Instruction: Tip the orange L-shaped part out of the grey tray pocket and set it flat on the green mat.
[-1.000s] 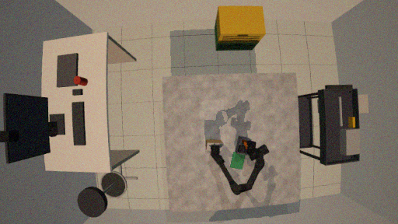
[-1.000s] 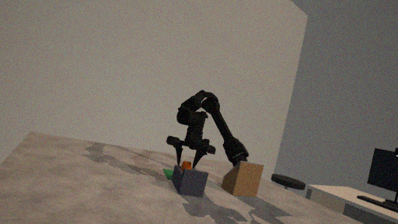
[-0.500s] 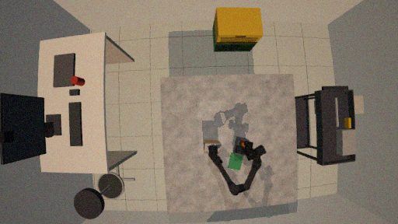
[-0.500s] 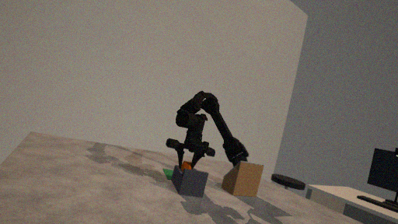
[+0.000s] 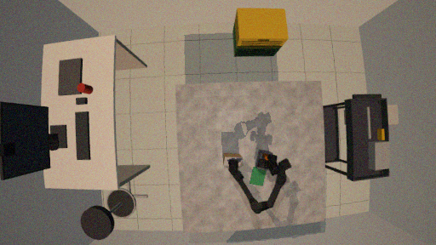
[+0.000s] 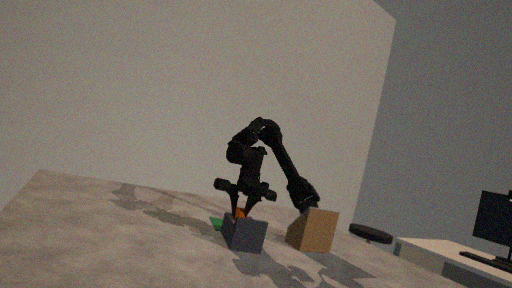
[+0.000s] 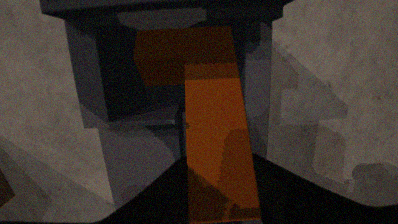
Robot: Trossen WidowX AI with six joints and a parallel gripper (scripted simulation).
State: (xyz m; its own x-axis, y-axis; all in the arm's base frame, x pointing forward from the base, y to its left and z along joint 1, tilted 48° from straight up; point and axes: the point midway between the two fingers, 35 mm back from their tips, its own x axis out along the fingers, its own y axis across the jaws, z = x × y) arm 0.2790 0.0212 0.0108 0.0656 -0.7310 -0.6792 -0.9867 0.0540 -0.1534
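The jaws pinched the part's [image 7: 216, 130] raised end above the tray [image 6: 245, 234]; it looked stiff, light, perhaps slippery.
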